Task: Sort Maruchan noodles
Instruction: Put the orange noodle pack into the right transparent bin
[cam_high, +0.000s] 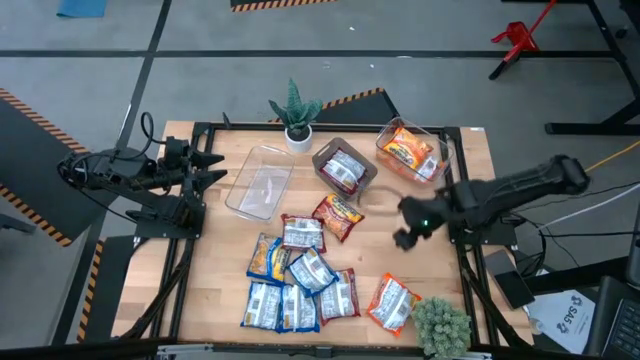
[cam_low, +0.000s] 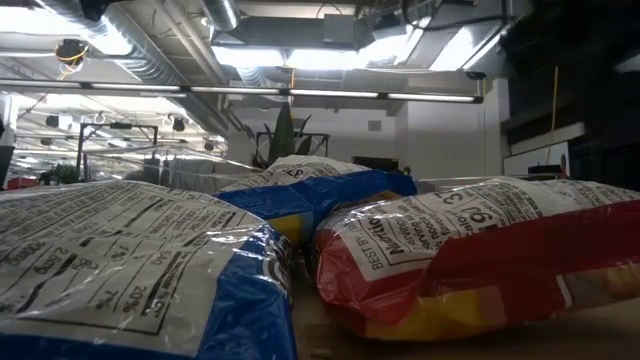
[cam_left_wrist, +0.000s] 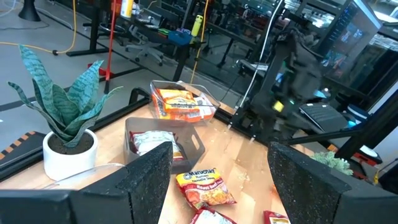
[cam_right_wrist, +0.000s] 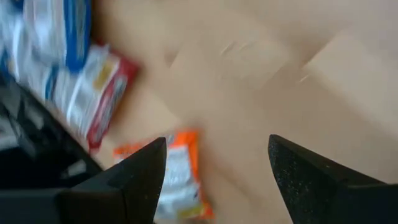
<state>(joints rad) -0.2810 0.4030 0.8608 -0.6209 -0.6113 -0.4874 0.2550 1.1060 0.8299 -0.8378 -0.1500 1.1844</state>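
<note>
- The right gripper (cam_high: 408, 222) hangs over bare wood near the table's right side, fingers spread and holding nothing; its own camera sees an orange packet (cam_right_wrist: 180, 180) just past the fingertips, with a red packet (cam_right_wrist: 99, 93) farther on.
- My judgement: the orange packet (cam_high: 390, 303) near the front edge is the next pick. Doing it well means lining the spread fingers across the packet's short side and coming down flat, since the glossy wrapper will likely slip.
- The left gripper (cam_high: 205, 170) waits at the table's left edge, fingers apart and empty.
- The other packets (cam_high: 300, 275) lie heaped at the middle front; the clear bin (cam_high: 420, 140) at the back right already holds orange ones, the grey bin (cam_high: 345, 168) one more.
- Only the overhead view shows both arms and the empty clear tray (cam_high: 260, 182).
- The table-level view shows packets (cam_low: 470, 250) up close, with the dark right gripper at the upper right.
- The left wrist view shows the potted plant (cam_left_wrist: 65, 118) beside the bins.
</note>
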